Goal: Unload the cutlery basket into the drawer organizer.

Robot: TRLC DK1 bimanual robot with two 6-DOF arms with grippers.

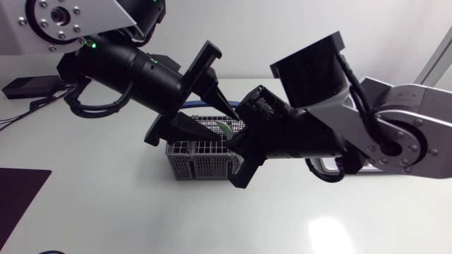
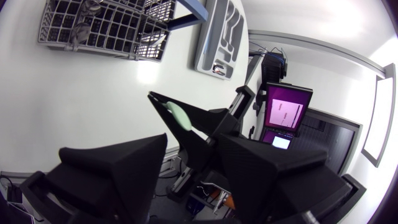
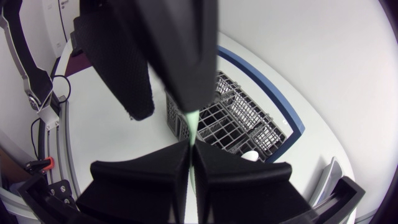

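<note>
Head camera fixed above, looking down on the white table (image 1: 106,212), wrist cameras nearer, angled down from opposite sides, all three sharing the grey wire cutlery basket (image 1: 198,166).

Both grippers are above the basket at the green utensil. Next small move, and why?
Probably back the left gripper away: it stands open, while the right gripper is shut on the green utensil and could carry it to the organizer.

No writing can be read

Nothing legible stands on the cutlery basket (image 1: 200,161), on the drawer organizer (image 2: 219,36) just beside the basket, or on the table (image 1: 106,212) around the basket; any marks are too small to make out.
</note>
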